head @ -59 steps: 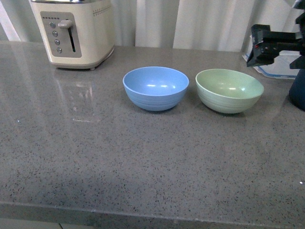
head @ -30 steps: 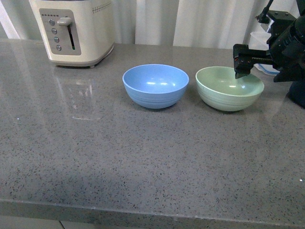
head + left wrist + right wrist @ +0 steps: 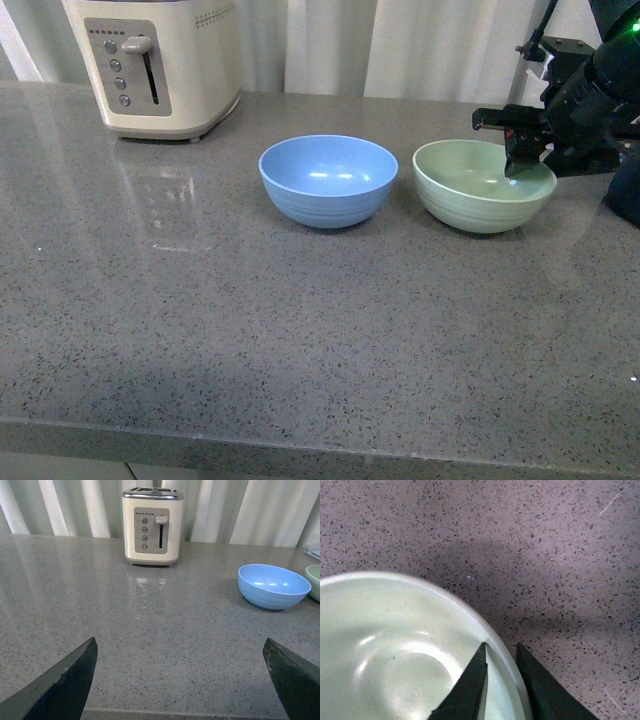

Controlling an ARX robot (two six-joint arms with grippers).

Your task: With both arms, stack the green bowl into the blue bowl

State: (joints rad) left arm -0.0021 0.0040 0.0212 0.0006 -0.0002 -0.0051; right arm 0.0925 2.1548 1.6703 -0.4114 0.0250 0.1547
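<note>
Grey speckled countertop (image 3: 300, 350), its front edge nearest, with a wide bare stretch behind it. The left gripper (image 3: 179, 641) faces across this open area with its fingers spread wide, holding nothing. Further back sit two bowls, side by side and not touching: one blue bowl (image 3: 328, 180) mid-counter and one green bowl (image 3: 470, 195) at its 3 o'clock. The right gripper (image 3: 501, 649) straddles the green bowl's rim on its right side — fingers slightly apart, one inside, one outside. One cream toaster (image 3: 160, 65) stands at the blue bowl's 10 o'clock by the back edge, before a pale curtain (image 3: 420, 45).

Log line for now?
right gripper: straddles green bowl rim, closure unclear | left gripper: open | blue bowl: empty | stack: not done
</note>
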